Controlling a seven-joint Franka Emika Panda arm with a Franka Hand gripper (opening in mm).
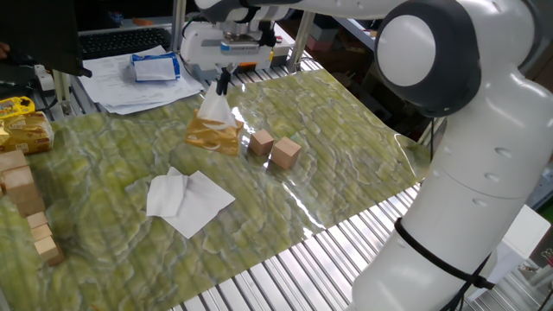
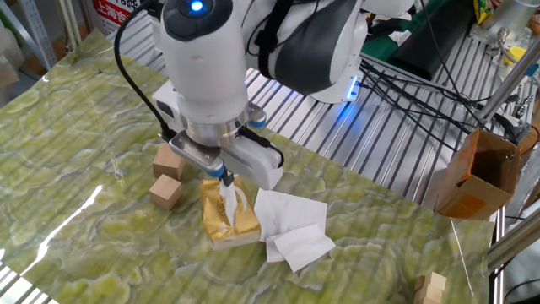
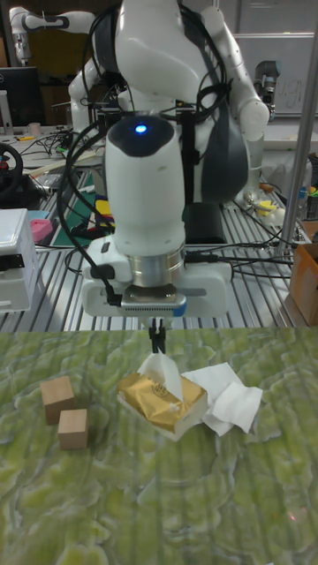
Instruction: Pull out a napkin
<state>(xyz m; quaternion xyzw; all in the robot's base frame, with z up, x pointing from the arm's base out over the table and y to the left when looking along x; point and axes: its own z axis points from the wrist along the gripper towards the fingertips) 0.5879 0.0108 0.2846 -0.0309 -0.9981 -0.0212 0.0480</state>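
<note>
A golden-yellow pack [image 1: 213, 136] [image 2: 226, 221] [image 3: 163, 403] hangs above the green mat. A white napkin [image 1: 216, 107] [image 2: 229, 200] [image 3: 162, 371] stands up out of its top slot, stretched into a peak. My gripper [image 1: 223, 84] [image 2: 222, 178] [image 3: 156, 339] hangs straight above the pack, shut on the napkin's upper tip. The napkin's lower part is still inside the pack. In the tall fixed view the pack hangs tilted, its near edge clear of the mat.
Loose white napkins [image 1: 186, 199] [image 2: 291, 224] [image 3: 228, 397] lie beside the pack. Two wooden blocks [image 1: 275, 149] [image 2: 166, 177] [image 3: 64, 412] sit on its other side. More blocks [image 1: 26, 207] line the mat's left edge, with printed papers [image 1: 121, 86] behind. A cardboard box [image 2: 477, 173] stands off the mat.
</note>
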